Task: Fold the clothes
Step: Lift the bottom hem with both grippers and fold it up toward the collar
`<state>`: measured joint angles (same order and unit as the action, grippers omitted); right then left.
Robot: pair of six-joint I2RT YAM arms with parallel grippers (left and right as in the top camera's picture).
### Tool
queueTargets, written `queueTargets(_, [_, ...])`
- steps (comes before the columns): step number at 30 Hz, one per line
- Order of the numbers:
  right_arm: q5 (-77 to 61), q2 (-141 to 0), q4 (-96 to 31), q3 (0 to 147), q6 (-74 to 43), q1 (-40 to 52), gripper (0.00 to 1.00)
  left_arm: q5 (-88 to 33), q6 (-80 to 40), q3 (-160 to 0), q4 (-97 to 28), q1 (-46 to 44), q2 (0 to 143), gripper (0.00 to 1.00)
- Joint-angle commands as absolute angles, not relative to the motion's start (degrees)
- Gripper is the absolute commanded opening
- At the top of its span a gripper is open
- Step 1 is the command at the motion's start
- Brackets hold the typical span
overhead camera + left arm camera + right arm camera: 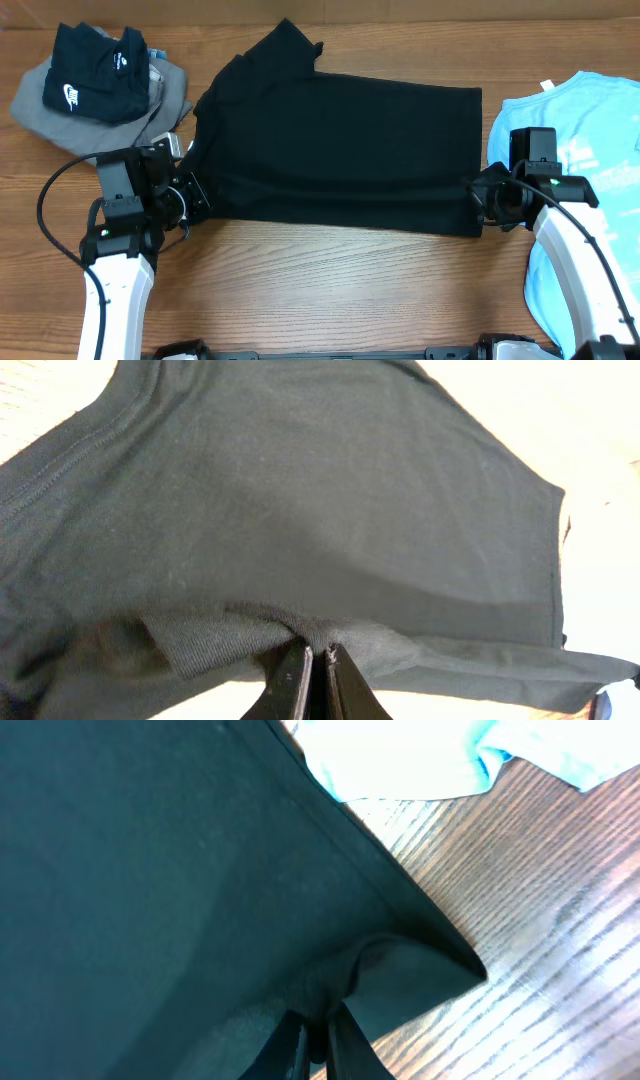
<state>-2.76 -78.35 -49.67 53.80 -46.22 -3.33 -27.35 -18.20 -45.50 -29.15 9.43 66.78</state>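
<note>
Soft light from above, washed-out wrist cams

From overhead we get even, warm room light on the wooden table (pixel 330 285) with hardly any shadow, just a thin dark line along the near edge of the black T-shirt (pixel 340 150), which is so dark its folds barely show. On the left wrist cam the shirt turns grainy grey-green and the table behind it blows out to pale cream. On the right wrist cam the light blue garment (pixel 400 760) glares almost white, the wood grain at right stays fairly crisp, and the close cloth looks soft.
</note>
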Motion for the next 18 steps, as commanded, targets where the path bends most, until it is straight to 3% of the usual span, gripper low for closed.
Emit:
queueTargets(1, [-2.68, -80.36, -48.34, 54.76, -45.60, -3.51, 0.07, -26.57, -17.10, -46.72, -27.51, 9.67, 69.10, 0.09])
queueTargets(12, [-2.79, -84.47, -42.06, 54.76, -43.24, -3.51, 0.07, -27.07, -18.90, -46.72, -19.62, 7.99, 73.78, 0.16])
queueTargets(18, [-3.14, -84.90, -42.06, 54.76, -43.24, -3.51, 0.07, -28.45, -16.29, -46.72, -26.59, 5.15, 74.30, 0.43])
